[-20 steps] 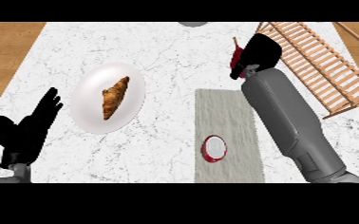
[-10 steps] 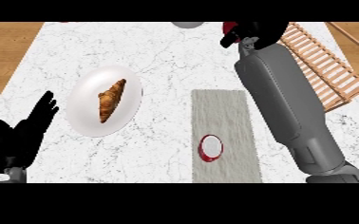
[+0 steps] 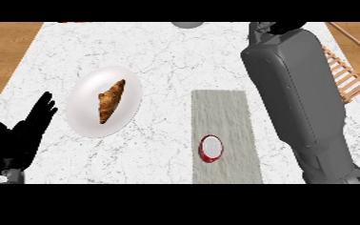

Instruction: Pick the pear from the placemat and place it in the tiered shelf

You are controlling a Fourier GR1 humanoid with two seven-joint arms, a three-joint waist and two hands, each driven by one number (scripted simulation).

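No pear shows on my placemat (image 3: 221, 119), only a red-rimmed white round item (image 3: 211, 148). I judge the pear lifted, with the drop into the tiered shelf (image 3: 342, 76) not yet done. My right hand (image 3: 280, 27) is mostly hidden at the far edge of the bench (image 3: 162, 43), and I cannot tell its grip. My left hand (image 3: 28, 133) rests at lower left, fingers (image 3: 44, 107) straight, holding nothing.

Right hand (image 3: 281, 27) farther forward now

Marble-look counter (image 3: 175, 66), woven cloth placemat (image 3: 221, 114)
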